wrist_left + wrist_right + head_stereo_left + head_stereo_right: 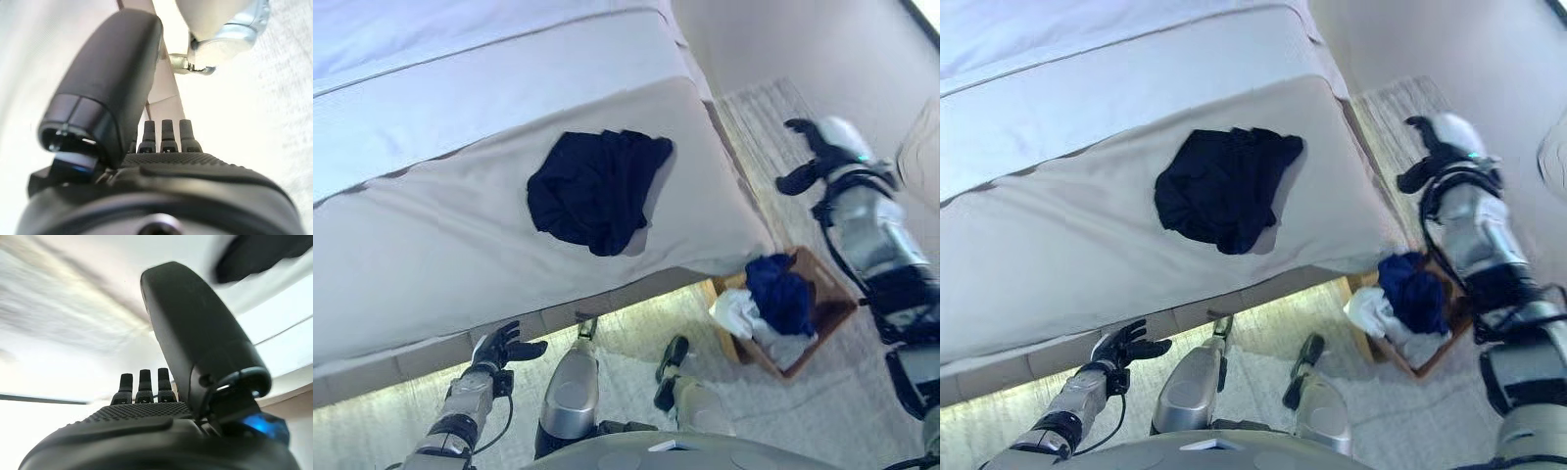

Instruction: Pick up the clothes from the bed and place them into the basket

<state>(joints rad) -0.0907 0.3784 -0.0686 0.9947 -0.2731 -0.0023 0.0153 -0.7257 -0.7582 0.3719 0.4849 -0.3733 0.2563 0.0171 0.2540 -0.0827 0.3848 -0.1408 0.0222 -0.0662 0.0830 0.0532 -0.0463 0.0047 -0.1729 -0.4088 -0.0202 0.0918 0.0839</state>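
Observation:
A dark navy garment (599, 189) lies crumpled on the beige bed cover (431, 245) near the bed's right side. A brown basket (822, 304) stands on the floor by the bed's corner and holds a blue garment (781, 294) and white cloth (736, 311). My left hand (499, 346) hangs low beside the bed's front edge, fingers relaxed and empty; its fingers (168, 134) are straight in the left wrist view. My right hand (806, 157) is raised to the right of the bed, beyond the basket, open and empty; its fingers (142, 384) are straight in the right wrist view.
A pale blue sheet (431, 59) covers the far part of the bed. A grey striped rug (773, 117) lies on the floor right of the bed, under the basket.

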